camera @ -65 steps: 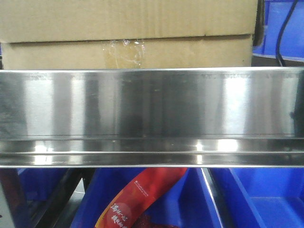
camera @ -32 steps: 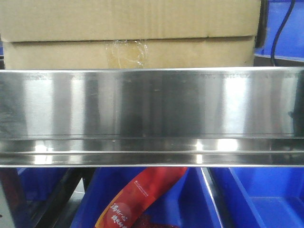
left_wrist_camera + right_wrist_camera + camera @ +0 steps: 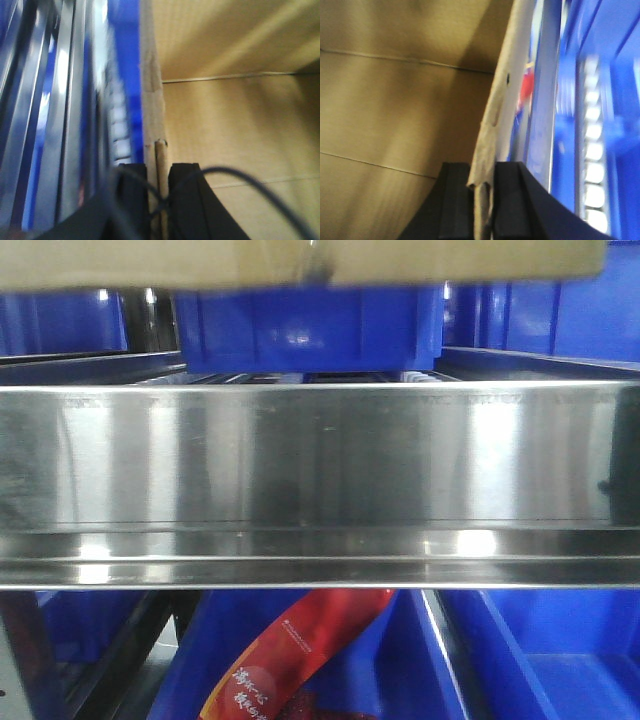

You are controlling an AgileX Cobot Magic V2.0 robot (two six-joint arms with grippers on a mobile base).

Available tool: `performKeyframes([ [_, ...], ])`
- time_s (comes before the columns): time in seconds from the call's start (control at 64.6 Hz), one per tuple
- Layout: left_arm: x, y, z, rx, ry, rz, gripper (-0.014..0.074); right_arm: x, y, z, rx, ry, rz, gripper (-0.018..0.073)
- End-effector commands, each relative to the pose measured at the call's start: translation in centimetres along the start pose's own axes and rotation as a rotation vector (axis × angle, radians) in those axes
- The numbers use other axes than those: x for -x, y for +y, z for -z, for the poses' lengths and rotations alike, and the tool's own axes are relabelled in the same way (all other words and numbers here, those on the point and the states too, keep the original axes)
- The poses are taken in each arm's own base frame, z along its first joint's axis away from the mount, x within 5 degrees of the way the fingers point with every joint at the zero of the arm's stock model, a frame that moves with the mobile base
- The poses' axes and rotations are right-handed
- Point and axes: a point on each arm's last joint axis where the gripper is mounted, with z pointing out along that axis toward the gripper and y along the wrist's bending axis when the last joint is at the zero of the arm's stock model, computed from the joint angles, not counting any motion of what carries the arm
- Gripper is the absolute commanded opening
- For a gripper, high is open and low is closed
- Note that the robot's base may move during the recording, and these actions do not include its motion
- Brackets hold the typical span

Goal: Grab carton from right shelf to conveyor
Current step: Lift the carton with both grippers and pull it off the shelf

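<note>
The brown carton (image 3: 300,260) hangs above the right shelf's shiny steel front rail (image 3: 320,470); only its bottom edge shows at the top of the front view. In the left wrist view my left gripper (image 3: 159,172) is shut on the carton's (image 3: 235,130) upright side wall, with one black finger (image 3: 132,192) outside and one inside. In the right wrist view my right gripper (image 3: 484,187) is shut on the carton's (image 3: 395,100) opposite wall edge. The conveyor is out of view.
Blue plastic bins (image 3: 310,325) stand on the shelf behind the rail, where the carton stood. More blue bins (image 3: 560,650) sit below the rail, one holding a red packet (image 3: 290,660). A black cable (image 3: 250,185) crosses the left wrist view.
The carton has risen off the shelf: it filled the space above the rail before, and now only its bottom edge shows at the top, with blue bins revealed behind.
</note>
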Motion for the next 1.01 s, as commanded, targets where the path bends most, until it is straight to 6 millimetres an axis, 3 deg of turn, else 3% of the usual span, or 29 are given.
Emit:
performKeyframes([
  [0.0, -0.5, -0.5, 2.6, -0.021, -0.044, -0.020, -0.0006, -0.6, 0.0, 3.0, 0.006, -0.070, 0.031, -0.0070],
  [0.155, -2.7, -2.8, 5.3, -0.085, -0.046, -0.049, -0.0008, -3.3, 0.6, 4.6, 0.036, -0.037, 0.059, -0.0070],
  [0.356, -5.6, -4.2, 6.8, -0.086, -0.029, -0.074, -0.0009, -5.9, 1.3, 4.8, 0.073, 0.021, 0.093, -0.0070],
  [0.991, -6.2, -4.5, 6.6, -0.093, -0.014, -0.092, -0.0009, -5.5, 1.5, 4.7, 0.081, -0.016, 0.093, -0.0070],
])
